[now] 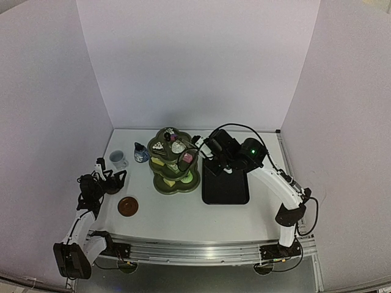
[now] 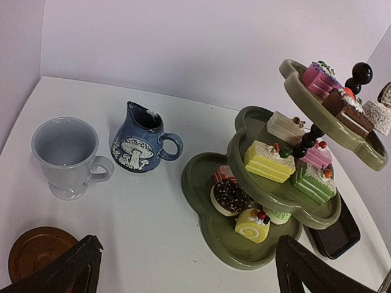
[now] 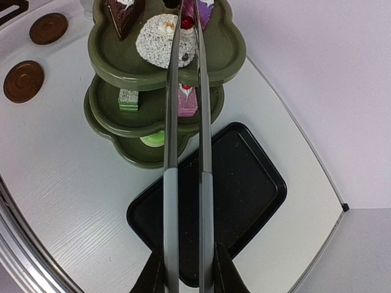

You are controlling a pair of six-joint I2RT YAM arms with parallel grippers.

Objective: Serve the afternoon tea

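1. tongs (image 3: 171, 195): your right wrist view cuts the tips off at its top edge.
2. coaster (image 2: 33, 253): near side hidden behind your left end effector (image 2: 186, 245).
3. tray (image 2: 333, 235): partly hidden behind your right arm and the tongs.
4. cakes (image 1: 177, 147): too small to identify from overhead.

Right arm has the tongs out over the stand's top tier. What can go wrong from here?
1. The right pincer holds the tongs at their back end only; the long arms may twist and miss.
2. Their tips reach over the crowded top tier of the stand, by the white round cake and chocolate slice; a nudge may knock one off.
3. Pressing down there may tip the stand.
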